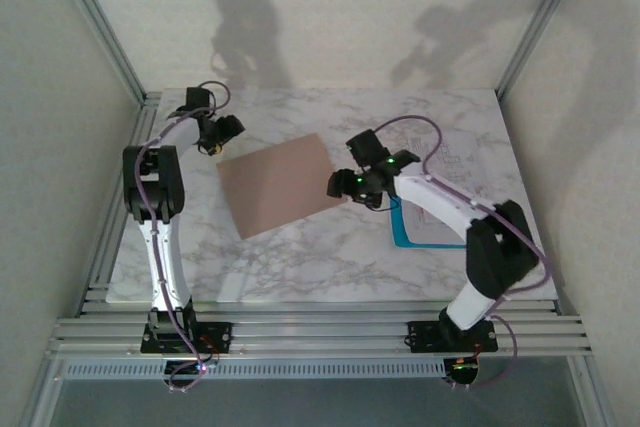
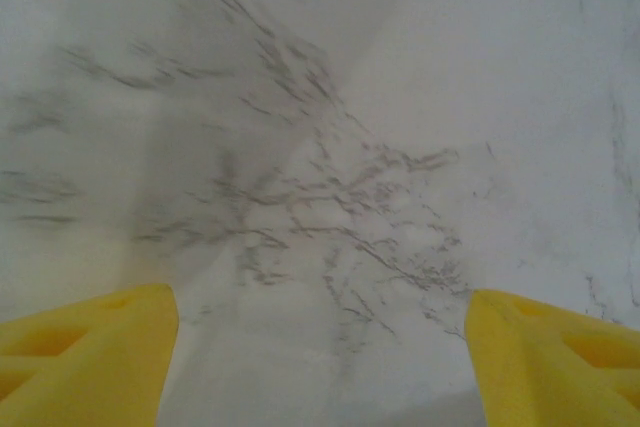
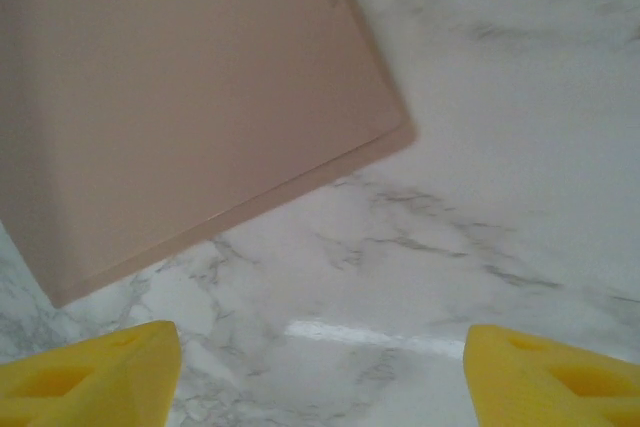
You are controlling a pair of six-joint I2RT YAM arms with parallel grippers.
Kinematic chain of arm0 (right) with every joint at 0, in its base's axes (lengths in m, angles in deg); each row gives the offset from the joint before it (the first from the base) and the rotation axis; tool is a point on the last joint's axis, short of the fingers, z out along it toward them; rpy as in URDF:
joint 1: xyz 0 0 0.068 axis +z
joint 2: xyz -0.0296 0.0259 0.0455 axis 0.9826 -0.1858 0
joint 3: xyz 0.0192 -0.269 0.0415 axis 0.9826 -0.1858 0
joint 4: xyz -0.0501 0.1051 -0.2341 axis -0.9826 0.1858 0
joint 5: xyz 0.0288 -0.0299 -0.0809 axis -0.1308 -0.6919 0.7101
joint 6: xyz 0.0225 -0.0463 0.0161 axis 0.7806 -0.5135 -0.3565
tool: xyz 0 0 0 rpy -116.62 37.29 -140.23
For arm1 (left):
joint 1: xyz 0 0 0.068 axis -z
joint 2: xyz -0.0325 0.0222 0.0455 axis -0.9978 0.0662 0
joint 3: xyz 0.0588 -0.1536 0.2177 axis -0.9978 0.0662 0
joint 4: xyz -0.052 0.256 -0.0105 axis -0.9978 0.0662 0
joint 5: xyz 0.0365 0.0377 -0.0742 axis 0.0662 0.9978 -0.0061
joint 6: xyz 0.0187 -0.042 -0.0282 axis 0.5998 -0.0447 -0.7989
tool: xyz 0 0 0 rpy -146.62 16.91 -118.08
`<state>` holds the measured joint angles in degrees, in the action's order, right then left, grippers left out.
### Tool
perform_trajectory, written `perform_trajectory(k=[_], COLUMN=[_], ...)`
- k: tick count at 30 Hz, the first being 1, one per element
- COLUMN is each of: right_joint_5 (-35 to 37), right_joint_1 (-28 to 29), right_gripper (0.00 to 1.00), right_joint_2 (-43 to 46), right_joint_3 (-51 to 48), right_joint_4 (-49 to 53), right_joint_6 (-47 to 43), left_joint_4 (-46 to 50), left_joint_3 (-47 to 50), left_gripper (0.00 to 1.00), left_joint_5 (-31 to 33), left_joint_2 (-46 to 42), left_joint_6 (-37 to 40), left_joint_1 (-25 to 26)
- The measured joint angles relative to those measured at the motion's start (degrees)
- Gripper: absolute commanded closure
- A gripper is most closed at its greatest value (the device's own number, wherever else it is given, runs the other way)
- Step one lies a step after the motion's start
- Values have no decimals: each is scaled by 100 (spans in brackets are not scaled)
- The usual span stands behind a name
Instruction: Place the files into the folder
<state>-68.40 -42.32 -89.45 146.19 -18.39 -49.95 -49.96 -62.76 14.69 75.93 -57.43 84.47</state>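
Observation:
The folder (image 1: 280, 185) lies closed and flat in the middle of the marble table, a plain pinkish-brown card turned at an angle. It shows at the upper left of the right wrist view. The files (image 1: 418, 228) lie to its right, white sheets partly under the right arm, one edged by a bright blue strip (image 1: 402, 237). My right gripper (image 1: 345, 185) (image 3: 322, 367) hovers open just off the folder's right corner, with bare marble between its yellow fingers (image 3: 95, 372). My left gripper (image 1: 226, 133) (image 2: 320, 352) is open above marble by the folder's far left corner.
The marble tabletop (image 1: 300, 257) is bounded by an aluminium frame, with rails (image 1: 320, 332) along the near edge and uprights at the back corners. White walls close in on both sides. A faintly printed sheet (image 1: 455, 159) lies at the back right.

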Motion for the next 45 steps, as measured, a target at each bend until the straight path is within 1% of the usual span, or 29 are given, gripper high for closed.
perform_trajectory(k=[5,8,18,25,28,36,42,45], right_joint_5=[-334,-463,-761,-800,-846,-951,-992,-968], right_joint_1=[142,144,101,-330,-538,-905,-1060,-1163], right_gripper=[25,25,26,26,26,26,27,27], right_joint_2=[-780,-1038,-1585,-2103,-2341,-2721,-2706,-2514], right_joint_3=[415,522,914,1513,1784,2413,2455,2144], right_joint_4=[31,28,46,264,380,651,660,616], right_joint_6=[162,258,402,295,221,0,-105,-122], left_joint_4=[-31,-269,-1139,-1552,-1591,-1788,-1847,-1781], left_joint_3=[20,293,2006,3121,3453,4651,5322,5490], left_gripper=[23,23,24,25,25,25,27,27], left_joint_5=[-160,-197,-352,-474,-485,-525,-577,-673], left_joint_2=[0,-98,-1071,-1770,-2017,-2920,-3491,-3748], left_joint_6=[33,74,50,-160,-280,-861,-1443,-1641], left_joint_1=[133,155,166,264,452,1241,1843,1923])
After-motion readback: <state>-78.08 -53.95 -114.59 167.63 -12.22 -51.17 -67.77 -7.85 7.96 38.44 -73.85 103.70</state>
